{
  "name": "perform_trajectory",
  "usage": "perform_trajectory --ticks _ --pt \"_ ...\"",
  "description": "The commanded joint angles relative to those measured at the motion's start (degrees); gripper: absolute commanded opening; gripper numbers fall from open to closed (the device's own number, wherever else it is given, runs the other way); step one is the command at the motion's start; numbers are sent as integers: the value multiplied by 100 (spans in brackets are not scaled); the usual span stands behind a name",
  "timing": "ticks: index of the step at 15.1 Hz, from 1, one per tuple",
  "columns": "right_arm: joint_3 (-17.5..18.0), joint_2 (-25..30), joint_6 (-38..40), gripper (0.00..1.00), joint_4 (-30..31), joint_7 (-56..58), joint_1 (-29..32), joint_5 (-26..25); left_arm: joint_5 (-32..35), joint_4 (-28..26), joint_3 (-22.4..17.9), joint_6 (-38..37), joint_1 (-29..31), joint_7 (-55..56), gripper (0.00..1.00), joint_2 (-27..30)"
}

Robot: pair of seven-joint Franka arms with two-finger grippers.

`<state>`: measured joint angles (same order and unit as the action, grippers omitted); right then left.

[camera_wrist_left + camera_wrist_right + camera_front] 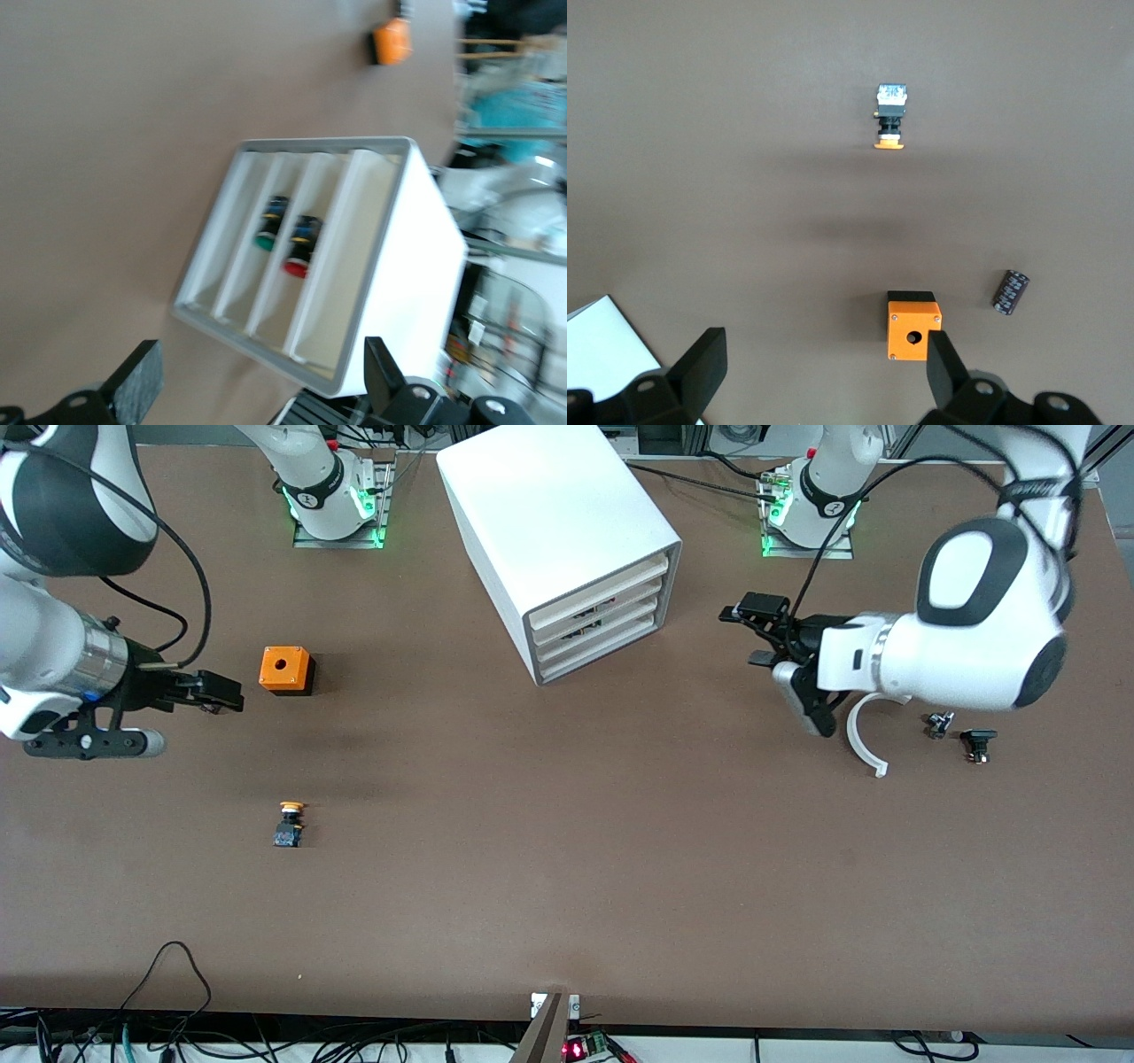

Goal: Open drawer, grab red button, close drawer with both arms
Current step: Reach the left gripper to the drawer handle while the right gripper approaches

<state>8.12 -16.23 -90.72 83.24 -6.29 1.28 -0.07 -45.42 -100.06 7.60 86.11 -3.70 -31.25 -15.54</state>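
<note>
The white cabinet point(549, 514) stands near the robots' bases with all four drawers shut. The second drawer point(620, 606) from the top also shows in the left wrist view point(266, 292). Through the gap above its front I see the red-capped button point(299, 252) lying inside. My left gripper point(749, 636) is open and empty in the air in front of the drawer fronts, apart from them, and also shows in its wrist view point(257, 385). My right gripper point(232, 693) is open and empty beside the orange box point(286, 670), and also shows in its wrist view point(822, 372).
A green-capped button point(268, 228) lies in the second drawer from the bottom. A yellow-orange-capped button point(290, 825) lies on the table nearer the front camera than the orange box. A black cylinder point(1010, 291) lies by the box. A white curved piece point(864, 735) and two small dark parts point(977, 744) lie under the left arm.
</note>
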Motion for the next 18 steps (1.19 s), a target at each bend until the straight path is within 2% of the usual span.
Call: perform_trajectory --ticks 1,6,9,13,15,18 --pt "6 -187 98 100 -72 -4 -5 86 -834 -652 -13 -155 89 -1029 98 -160" --pt "6 -301 19 100 -28 -65 -4 95 -1521 -1752 -13 -94 19 -2041 95 -432" --pt "14 -459 -147 100 -36 -215 -31 95 -1697 -2052 188 204 10 -2543 92 -660" --pt "14 -670 -499 100 -54 -688 -285 86 -2225 -2395 532 644 1 -3158 79 -1047" --pt "14 -758 -631 100 -54 -908 -365 95 -2305 -2483 637 706 -34 -3177 66 -1074" --pt "14 -864 -658 100 -89 -1286 -584 77 -2410 -2703 743 977 -148 -3229 60 -1074"
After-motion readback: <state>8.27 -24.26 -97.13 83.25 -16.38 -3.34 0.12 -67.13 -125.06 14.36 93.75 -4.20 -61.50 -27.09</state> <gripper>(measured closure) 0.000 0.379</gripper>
